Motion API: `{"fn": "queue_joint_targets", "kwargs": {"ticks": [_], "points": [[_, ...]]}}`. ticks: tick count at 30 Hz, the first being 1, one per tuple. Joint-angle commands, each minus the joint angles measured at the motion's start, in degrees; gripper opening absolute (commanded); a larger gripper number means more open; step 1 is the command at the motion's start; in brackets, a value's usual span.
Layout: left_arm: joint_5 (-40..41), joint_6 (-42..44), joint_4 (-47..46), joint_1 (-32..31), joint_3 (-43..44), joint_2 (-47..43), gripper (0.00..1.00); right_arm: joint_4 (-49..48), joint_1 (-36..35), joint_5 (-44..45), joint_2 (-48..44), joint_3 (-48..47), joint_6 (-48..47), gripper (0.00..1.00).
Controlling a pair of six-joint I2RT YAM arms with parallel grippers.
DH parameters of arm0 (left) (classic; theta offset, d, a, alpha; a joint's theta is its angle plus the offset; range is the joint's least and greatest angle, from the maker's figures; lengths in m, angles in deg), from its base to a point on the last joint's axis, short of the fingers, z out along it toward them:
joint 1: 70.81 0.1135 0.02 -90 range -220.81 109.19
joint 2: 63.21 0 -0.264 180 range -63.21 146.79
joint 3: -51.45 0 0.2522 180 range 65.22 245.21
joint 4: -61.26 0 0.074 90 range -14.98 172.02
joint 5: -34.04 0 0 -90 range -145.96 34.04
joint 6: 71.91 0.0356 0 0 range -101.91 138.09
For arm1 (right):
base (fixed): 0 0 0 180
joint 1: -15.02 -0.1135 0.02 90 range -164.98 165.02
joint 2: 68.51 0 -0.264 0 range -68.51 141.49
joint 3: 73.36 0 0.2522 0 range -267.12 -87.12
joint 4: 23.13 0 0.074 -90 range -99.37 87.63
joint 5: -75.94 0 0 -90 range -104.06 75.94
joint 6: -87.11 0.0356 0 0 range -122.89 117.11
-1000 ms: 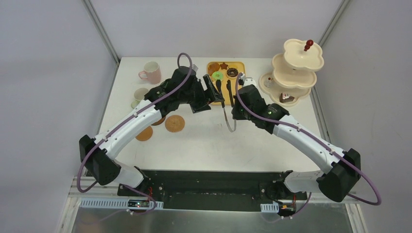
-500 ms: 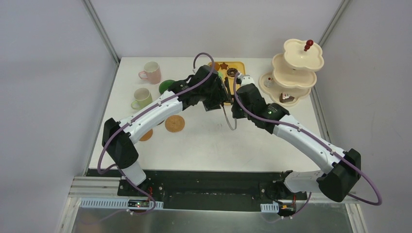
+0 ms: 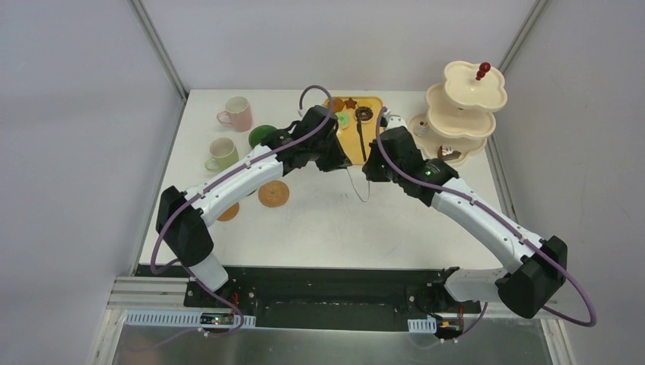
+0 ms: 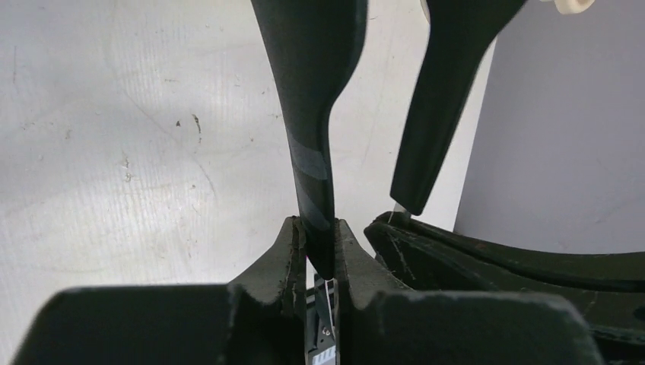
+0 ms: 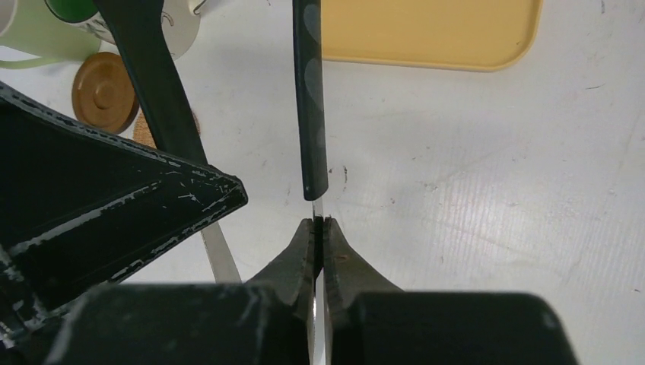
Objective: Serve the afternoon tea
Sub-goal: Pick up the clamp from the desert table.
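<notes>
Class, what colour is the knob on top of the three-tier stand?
The knob is red, seen best in the top external view.

White table (image 3: 319,220): mugs (image 3: 237,113), coasters (image 3: 273,193), tray (image 3: 372,102), stand (image 3: 464,99)

Matt black plastic tongs (image 5: 310,99) with a thin, shiny metal spring strip. White table (image 5: 494,190), matt, scuffed and speckled. Smooth yellow tray (image 5: 433,34) at twelve o'clock. Brown wood-look coaster (image 5: 103,91). Glossy cream stand (image 3: 464,95) at two o'clock.
</notes>
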Motion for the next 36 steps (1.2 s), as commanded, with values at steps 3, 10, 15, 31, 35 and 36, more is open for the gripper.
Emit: {"fn": "queue_joint_targets", "kwargs": {"ticks": [3, 10, 15, 31, 35, 36], "points": [[-1.84, -0.02, -5.51, 2.44, -5.95, -7.22, 0.00, -1.81, 5.16, -5.09, -2.92, -2.06, 8.08, 0.00], [-2.58, -3.05, -5.94, 4.23, -8.47, -9.31, 0.00, -4.32, 13.66, -7.87, -6.05, 3.90, 20.53, 0.00], [-3.16, -4.78, -6.19, 5.32, -9.60, -9.59, 0.00, -7.17, 15.60, -8.73, -8.46, 6.09, 24.01, 0.00], [-8.91, 0.08, -4.20, 6.08, -5.21, -4.87, 0.00, -3.90, 15.27, -26.96, -4.10, 1.72, 10.78, 0.67], [-7.71, 1.99, -1.08, 6.16, -4.93, -5.31, 0.00, 1.93, 16.70, -25.28, -5.11, -3.22, 4.68, 0.80], [-7.21, 2.61, -0.46, 6.24, -4.74, -5.55, 0.00, 3.42, 17.10, -24.05, -5.48, -4.46, 3.19, 0.83]]}}
